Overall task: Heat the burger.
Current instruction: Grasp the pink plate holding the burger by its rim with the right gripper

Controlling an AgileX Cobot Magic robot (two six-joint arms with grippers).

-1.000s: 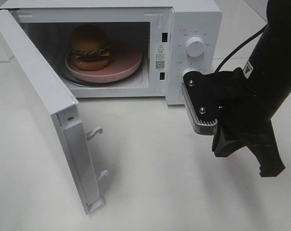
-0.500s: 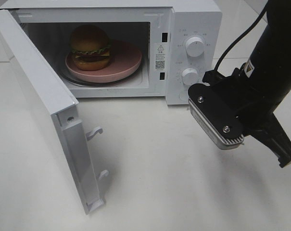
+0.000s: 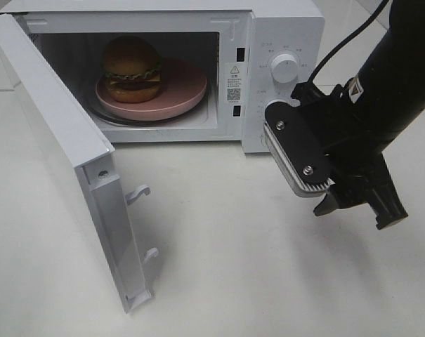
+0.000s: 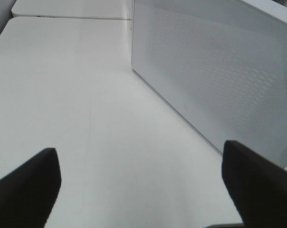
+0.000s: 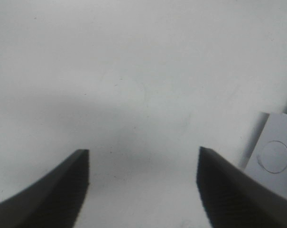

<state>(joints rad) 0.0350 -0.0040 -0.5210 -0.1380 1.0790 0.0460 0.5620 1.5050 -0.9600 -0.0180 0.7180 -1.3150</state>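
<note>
The burger [image 3: 132,68], with a golden-brown bun, lettuce frill and dark patty, sits on a round pink plate [image 3: 187,88] inside the open white microwave [image 3: 282,24]. My right gripper [image 3: 356,216] hangs in front of the control panel, fingers pointing down over the table, open and empty; the right wrist view shows it [image 5: 143,190] with the fingers wide apart over bare table. My left gripper [image 4: 141,190] is open and empty beside the microwave's open door. It is out of the exterior view.
The microwave door [image 3: 57,140] swings out to the front left, with its latch hooks [image 3: 138,193] facing right. The upper knob [image 3: 285,68] shows; my right wrist hides the lower knob. A black cable [image 3: 338,49] runs behind the right arm.
My right arm swung left and turned, from lower right back toward the control panel, now covering the lower knob. The burger, plate and door have not moved.
</note>
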